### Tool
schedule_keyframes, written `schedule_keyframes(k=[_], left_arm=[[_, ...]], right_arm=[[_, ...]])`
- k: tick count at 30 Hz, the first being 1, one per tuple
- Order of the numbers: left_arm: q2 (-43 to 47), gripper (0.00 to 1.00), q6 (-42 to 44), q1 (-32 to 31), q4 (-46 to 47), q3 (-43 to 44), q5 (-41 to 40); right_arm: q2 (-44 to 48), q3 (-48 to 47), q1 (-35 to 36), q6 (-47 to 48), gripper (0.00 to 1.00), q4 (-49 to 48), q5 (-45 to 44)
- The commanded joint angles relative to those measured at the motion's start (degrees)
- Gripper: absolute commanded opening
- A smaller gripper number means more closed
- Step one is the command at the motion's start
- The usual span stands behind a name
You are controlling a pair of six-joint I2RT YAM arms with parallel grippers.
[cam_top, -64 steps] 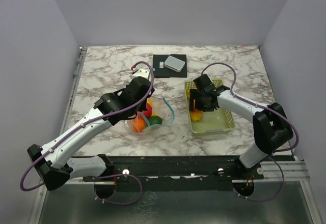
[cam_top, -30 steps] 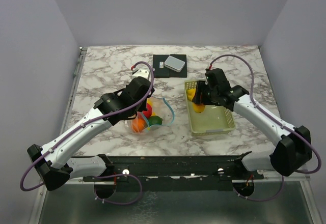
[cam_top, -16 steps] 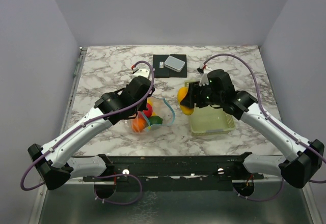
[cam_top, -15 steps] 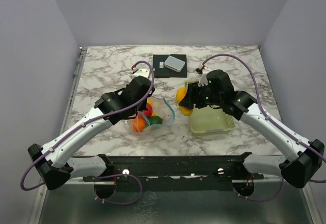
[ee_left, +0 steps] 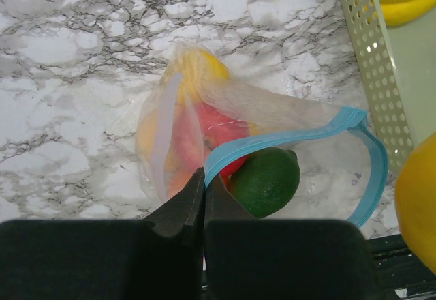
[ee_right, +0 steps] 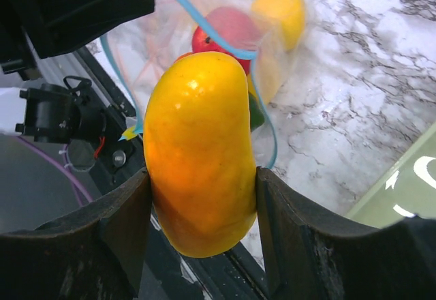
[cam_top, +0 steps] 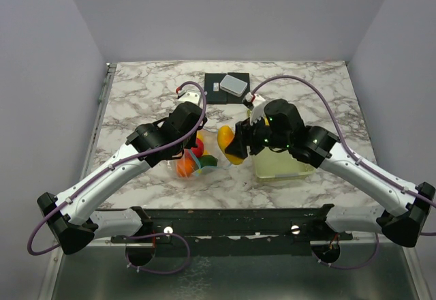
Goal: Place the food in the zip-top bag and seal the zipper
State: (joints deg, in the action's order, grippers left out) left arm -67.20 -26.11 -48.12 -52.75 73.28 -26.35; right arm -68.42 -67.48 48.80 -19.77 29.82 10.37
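The bag's [ee_left: 178, 119] mouth gapes toward the basket [ee_left: 370, 75], with the zipper [ee_left: 310, 129] looped wide. The left gripper [ee_left: 204, 178] pinches its near rim. A green fruit [ee_left: 266, 181] sits just inside. The right gripper [ee_right: 201, 208] and its yellow fruit [ee_right: 197, 136] fill the gap between mouth and basket. There is bare table [cam_top: 139, 95] beyond.

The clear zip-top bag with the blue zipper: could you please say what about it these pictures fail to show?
Top view: left arm covers clear zip-top bag; fruit count unclear.
Left wrist: left gripper hides its near edge.
Right wrist: yellow-orange plastic fruit in right gripper partly blocks its mouth.
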Motion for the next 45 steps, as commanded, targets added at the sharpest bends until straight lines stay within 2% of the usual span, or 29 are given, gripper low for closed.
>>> schedule_keyframes(k=[1,11,25,34,45], left_arm=[[0.2,0.0,-0.3,-0.1,0.8,1.1,0.9],[0.3,0.0,-0.1,-0.1,0.8,0.4,1.6],[1.0,0.0,0.3,-0.1,0.7,-0.6,3.1],[1.4,0.0,-0.1,-0.1,0.8,-0.8,3.8],[1.4,0.0,-1.2,-0.1,1.3,-0.9,4.9]], right_arm=[[-2.0,-2.3,2.6,1.9,0.25,0.4,1.6],[-8.9,-6.3,7.6,3.4,0.26,4.1,1.5],[-17.2,-14.0,7.8,-1.3,0.28,7.0,2.8],[-22.8,-18.1,7.8,-6.5,0.29,9.7,-2.2],[-25.6,-16.2,7.8,-16.9,0.32,4.4,-10.0]])
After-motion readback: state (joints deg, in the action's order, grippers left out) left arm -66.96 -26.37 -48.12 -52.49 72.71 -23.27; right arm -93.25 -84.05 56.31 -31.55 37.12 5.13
